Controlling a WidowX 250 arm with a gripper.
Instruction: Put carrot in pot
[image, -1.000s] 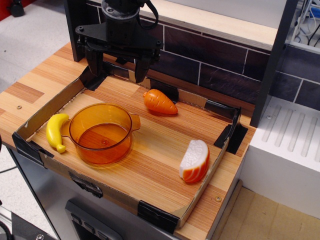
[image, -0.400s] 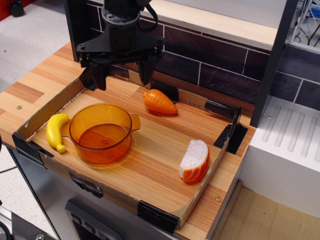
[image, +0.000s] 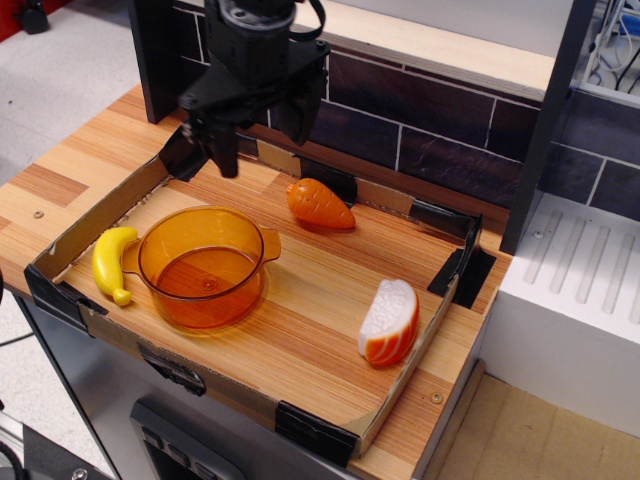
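The carrot (image: 319, 203) is a stubby orange toy lying on its side on the wooden tray floor, near the back wall, pointing right. The pot (image: 203, 265) is a round translucent amber pot with two small handles, standing empty at the tray's front left. My gripper (image: 265, 142) is black, hangs above the tray's back left, up and left of the carrot and behind the pot. Its two fingers are spread apart with nothing between them.
A yellow banana (image: 112, 262) lies left of the pot. An orange-and-white striped slice (image: 389, 322) lies at the front right. Low cardboard walls (image: 95, 212) with black tape ring the tray. A dark brick wall (image: 420, 130) stands behind.
My gripper has moved right toward the carrot and rotated about its vertical axis, its fingers still spread. The carrot, pot, banana and slice have not moved.
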